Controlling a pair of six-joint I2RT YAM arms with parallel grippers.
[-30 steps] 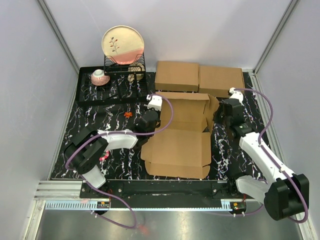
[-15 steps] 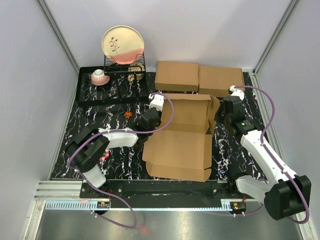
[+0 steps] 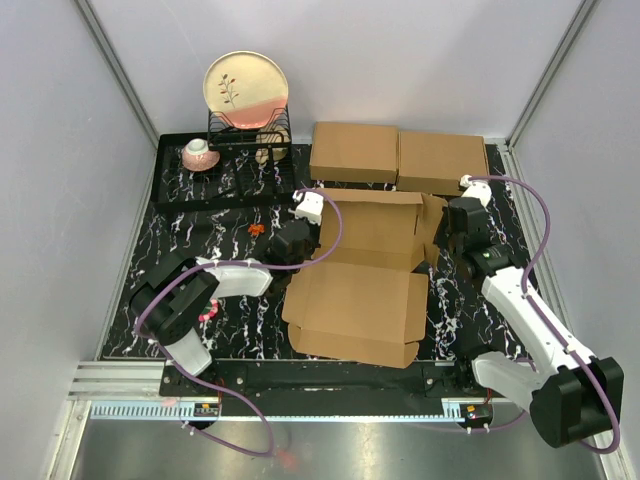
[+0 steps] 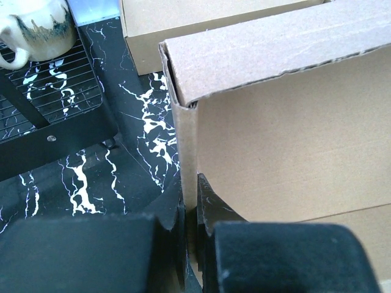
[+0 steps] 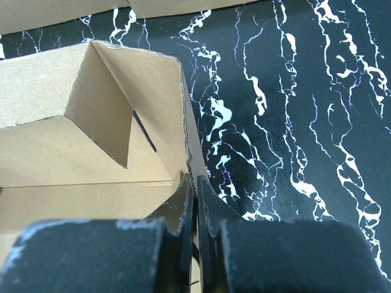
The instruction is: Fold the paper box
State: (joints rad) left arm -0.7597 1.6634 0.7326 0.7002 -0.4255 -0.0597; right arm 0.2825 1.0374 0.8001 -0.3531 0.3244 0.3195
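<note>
Mid-frame on the bench (image 3: 200,235), paper box (image 3: 360,300) pinched both sides: left pincer (image 4: 190,210) clamped on one wall, right pincer (image 5: 195,189) opposite.

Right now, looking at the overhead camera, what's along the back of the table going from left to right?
Pink cup → upright floral plate → closed flat cardboard box → second closed flat cardboard box.
</note>
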